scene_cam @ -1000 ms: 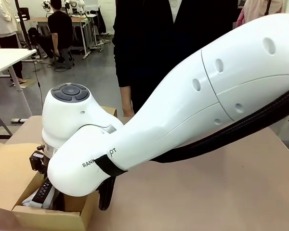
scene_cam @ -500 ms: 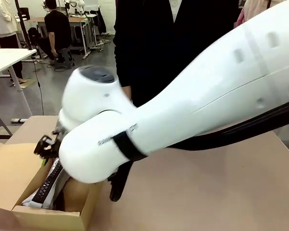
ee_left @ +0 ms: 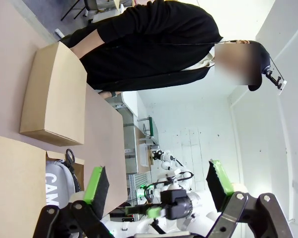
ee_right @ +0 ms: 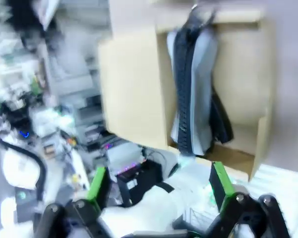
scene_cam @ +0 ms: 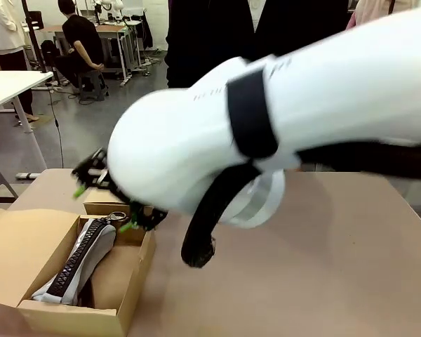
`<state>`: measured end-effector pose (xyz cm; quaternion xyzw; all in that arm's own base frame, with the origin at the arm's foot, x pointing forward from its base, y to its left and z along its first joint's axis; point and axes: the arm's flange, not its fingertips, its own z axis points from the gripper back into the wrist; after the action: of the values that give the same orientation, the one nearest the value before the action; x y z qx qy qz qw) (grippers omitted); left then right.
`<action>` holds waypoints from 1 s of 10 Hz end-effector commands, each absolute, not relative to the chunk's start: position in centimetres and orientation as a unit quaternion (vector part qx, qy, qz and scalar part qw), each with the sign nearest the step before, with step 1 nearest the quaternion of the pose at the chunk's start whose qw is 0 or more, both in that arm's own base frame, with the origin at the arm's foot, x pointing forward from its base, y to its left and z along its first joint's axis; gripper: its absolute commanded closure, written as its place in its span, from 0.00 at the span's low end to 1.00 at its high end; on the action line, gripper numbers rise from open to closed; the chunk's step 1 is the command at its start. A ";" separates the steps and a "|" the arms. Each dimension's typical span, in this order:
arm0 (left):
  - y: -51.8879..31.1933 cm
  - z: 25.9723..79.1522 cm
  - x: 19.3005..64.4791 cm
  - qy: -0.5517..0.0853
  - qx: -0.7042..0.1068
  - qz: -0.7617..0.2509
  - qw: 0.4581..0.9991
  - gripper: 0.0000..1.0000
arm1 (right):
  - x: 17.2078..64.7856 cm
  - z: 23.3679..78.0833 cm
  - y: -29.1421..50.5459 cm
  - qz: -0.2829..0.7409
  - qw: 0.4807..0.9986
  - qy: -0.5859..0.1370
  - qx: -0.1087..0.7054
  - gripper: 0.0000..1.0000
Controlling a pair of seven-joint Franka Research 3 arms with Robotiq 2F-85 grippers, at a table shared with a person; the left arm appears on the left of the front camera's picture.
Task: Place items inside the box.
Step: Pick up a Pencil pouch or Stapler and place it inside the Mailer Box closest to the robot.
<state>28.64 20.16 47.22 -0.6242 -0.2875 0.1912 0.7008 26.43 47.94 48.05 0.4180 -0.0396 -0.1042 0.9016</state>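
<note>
From the front: right gripper (scene_cam: 102, 208) wide open and empty, by an open brown cardboard box (scene_cam: 137, 281); soft grey zip case (scene_cam: 81, 261) lying inside

From the left wrist: left gripper (ee_left: 156, 181) wide open, empty too

From the right wrist: grey zip case (ee_right: 191, 94) down in the box. Probably light and squishy; best pinched across the middle

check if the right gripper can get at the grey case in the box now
Probably yes. The right gripper is open just above the far edge of the box. The box stands open, and the grey case lies inside with nothing covering it.
</note>
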 end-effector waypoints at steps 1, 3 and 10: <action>19.7 47.1 28.4 -0.297 -0.628 0.185 0.695 0.00 | 26.0 46.6 49.6 -0.058 0.923 -0.039 0.379 0.00; 19.7 47.1 28.4 -0.297 -0.628 0.185 0.695 0.00 | 26.0 46.6 49.6 -0.058 0.923 -0.039 0.379 0.00; 19.7 47.1 28.4 -0.297 -0.628 0.185 0.695 0.00 | 38.1 45.9 25.4 0.010 0.830 0.196 0.523 0.00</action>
<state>28.65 20.21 47.21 -0.6241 -0.2875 0.1917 0.7008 38.26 30.05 47.25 0.5328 0.1370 -0.0184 0.8349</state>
